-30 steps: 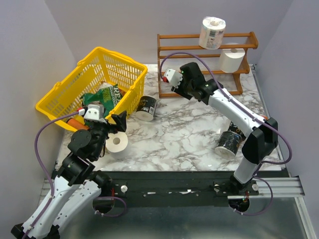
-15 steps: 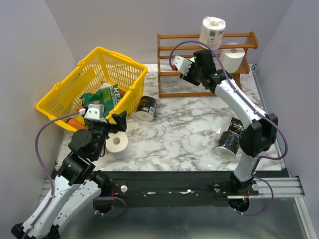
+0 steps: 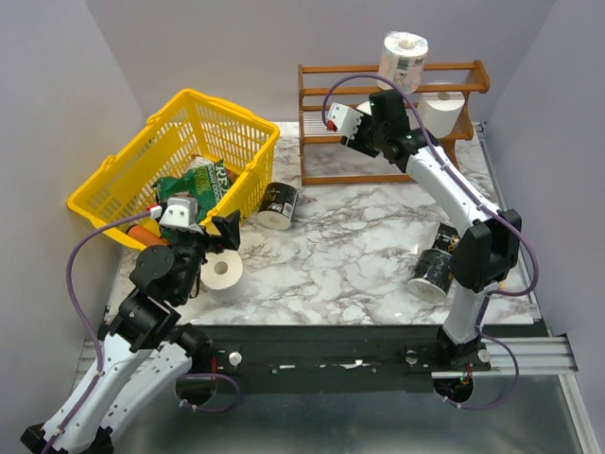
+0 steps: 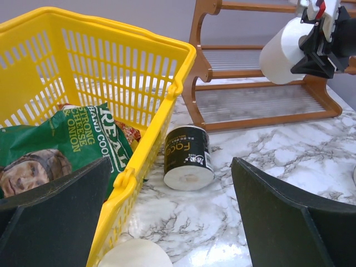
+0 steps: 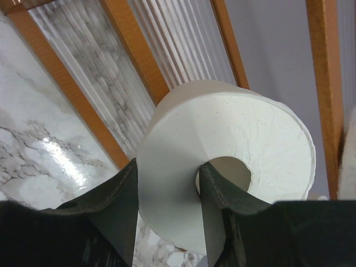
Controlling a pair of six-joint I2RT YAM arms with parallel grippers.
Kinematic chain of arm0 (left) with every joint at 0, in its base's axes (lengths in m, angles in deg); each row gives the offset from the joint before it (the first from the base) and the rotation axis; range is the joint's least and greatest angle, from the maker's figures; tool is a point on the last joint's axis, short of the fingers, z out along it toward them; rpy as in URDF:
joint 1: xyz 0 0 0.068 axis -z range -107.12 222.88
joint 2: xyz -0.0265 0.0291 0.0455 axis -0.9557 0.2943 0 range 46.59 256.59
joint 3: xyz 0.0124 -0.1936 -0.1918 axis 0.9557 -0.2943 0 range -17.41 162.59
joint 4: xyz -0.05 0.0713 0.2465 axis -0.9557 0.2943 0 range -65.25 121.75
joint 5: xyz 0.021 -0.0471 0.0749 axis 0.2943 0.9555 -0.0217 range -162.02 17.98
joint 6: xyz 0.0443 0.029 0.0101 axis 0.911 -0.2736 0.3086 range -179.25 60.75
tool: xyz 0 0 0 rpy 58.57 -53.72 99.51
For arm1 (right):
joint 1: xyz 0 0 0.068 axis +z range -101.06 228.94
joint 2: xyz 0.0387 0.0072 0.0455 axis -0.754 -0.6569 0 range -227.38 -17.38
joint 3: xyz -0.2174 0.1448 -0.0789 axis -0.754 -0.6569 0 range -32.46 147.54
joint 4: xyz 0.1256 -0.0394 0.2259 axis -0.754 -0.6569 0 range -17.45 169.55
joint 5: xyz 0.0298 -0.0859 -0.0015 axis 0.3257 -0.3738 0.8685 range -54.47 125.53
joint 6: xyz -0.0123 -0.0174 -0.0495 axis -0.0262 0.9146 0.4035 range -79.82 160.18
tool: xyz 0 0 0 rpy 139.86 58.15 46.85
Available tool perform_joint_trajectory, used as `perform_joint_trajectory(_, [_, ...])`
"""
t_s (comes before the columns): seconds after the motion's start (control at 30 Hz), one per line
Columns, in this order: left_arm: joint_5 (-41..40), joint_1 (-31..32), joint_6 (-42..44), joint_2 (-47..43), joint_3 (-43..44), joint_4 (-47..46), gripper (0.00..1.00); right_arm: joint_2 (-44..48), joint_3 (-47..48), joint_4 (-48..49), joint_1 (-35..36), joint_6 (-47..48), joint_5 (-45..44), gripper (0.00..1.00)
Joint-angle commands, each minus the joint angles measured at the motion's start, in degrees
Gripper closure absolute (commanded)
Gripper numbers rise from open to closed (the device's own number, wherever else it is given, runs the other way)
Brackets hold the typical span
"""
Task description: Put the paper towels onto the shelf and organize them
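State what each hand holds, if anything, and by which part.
Right hand: a paper towel roll, by its wall, one finger inside the core. Left hand: nothing.

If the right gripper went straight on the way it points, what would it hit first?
Probably the shelf: the roll clamped in the right gripper would reach its ribbed tier and wooden rails just beyond. How far off they are, the wrist view doesn't show.

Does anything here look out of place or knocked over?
Yes. One black-wrapped roll lies on its side beside the yellow plastic basket, and a second black-wrapped roll lies by the right arm, both loose on the marble table.
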Motion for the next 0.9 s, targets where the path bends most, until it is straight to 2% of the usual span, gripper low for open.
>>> perform_joint_trajectory(0.0, [-1.3, 0.1, 0.2, -0.1, -0.6, -1.2, 0.01, -0.8, 3.8, 5.0, -1.0, 2.5, 0.6, 0.52])
perform_joint_trajectory(0.5, [-1.5, 0.1, 0.2, -0.1, -0.6, -1.1, 0.01, -3.6, 5.5, 6.0, -3.0, 5.5, 1.5, 0.43])
perform_joint_trajectory(0.87, [-1.1, 0.1, 0.0, 0.2, -0.5, -1.2, 0.01, -2.3, 0.5, 14.9, -3.2, 8.4, -3.4, 0.32])
